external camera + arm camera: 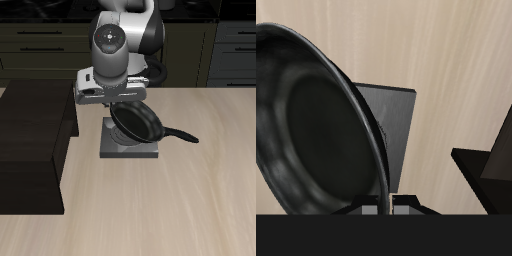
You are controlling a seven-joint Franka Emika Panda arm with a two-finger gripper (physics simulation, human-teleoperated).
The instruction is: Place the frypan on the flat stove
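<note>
The frypan (pixel 137 123) is a round black pan with a long straight handle (pixel 182 135). It hangs tilted just over the flat stove (pixel 128 152), a grey square plate whose burner the pan partly hides. My gripper (pixel 113 103) is shut on the pan's rim on the side away from the handle. The left half of the wrist view is filled by the pan's glossy dark inside (pixel 316 130), with the grey stove plate (pixel 394 115) behind it. There the gripper (pixel 391 206) shows as two small fingertips, one on each side of the rim.
A large dark brown wooden block (pixel 30 145) stands beside the stove, close to its edge; its corner (pixel 491 170) also shows in the wrist view. Light wooden tabletop (pixel 180 200) spreads toward the front edge. Dark cabinets line the back.
</note>
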